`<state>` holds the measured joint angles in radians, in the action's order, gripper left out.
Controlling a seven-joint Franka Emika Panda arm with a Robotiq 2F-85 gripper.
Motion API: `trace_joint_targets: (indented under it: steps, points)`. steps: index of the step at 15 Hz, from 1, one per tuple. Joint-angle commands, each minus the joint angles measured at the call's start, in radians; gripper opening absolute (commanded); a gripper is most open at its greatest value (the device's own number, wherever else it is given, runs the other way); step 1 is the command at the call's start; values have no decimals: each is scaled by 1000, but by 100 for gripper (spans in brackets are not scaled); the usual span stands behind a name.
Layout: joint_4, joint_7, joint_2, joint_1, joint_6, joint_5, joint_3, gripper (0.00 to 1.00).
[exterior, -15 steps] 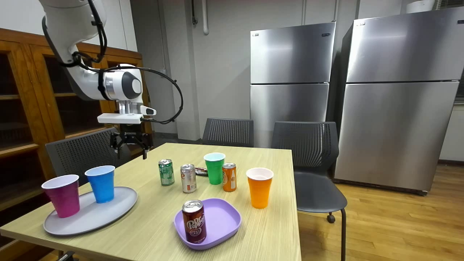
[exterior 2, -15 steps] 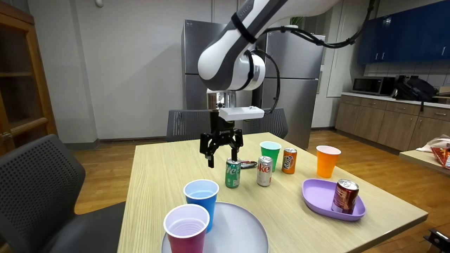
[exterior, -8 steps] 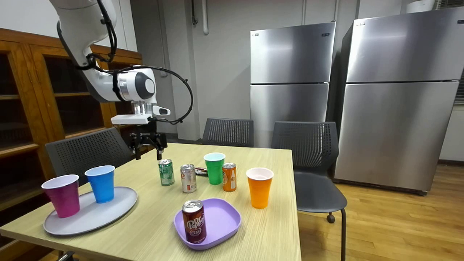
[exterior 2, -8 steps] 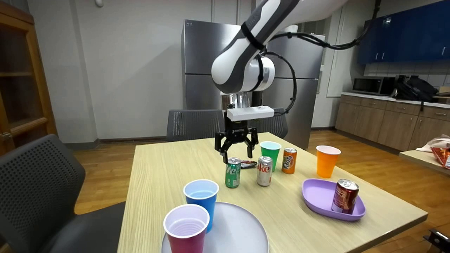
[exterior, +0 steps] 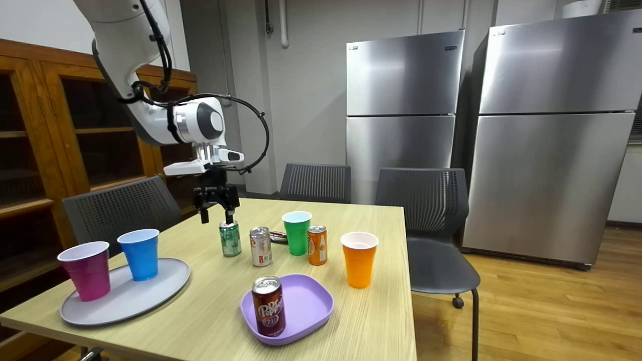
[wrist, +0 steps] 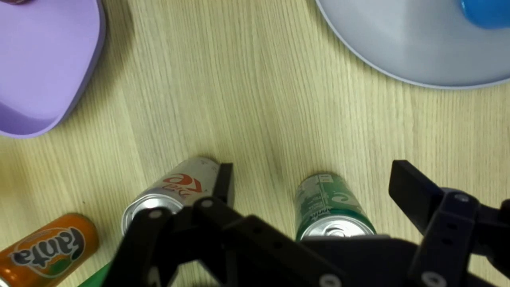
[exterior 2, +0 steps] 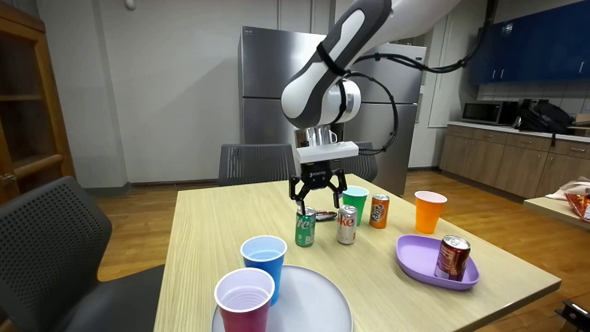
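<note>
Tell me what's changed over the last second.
The arm and its open fingers moved rightward in both exterior views, close to the green can, which shows between them in the wrist view. Nothing was gripped or let go. Cans, cups, gray plate and purple tray stayed put.

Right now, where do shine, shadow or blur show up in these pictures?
Wrist view: glare on top of the green can, a soft shadow beside the purple tray, the gripper dark and slightly blurred. In an exterior view: pale shine on a fridge. In both exterior views: a faint slanting shadow on the wall.
</note>
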<state>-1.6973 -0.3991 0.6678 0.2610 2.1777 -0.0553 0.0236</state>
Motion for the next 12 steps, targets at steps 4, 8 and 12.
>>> trace_joint_targets:
  steps: [4, 8, 12]
  points:
    - [57, -35, 44, -3, -3, -2, -1, 100]
    - [74, -35, 58, -1, -6, -2, -1, 100]
    - [78, -35, 59, -1, -10, -2, -1, 100]
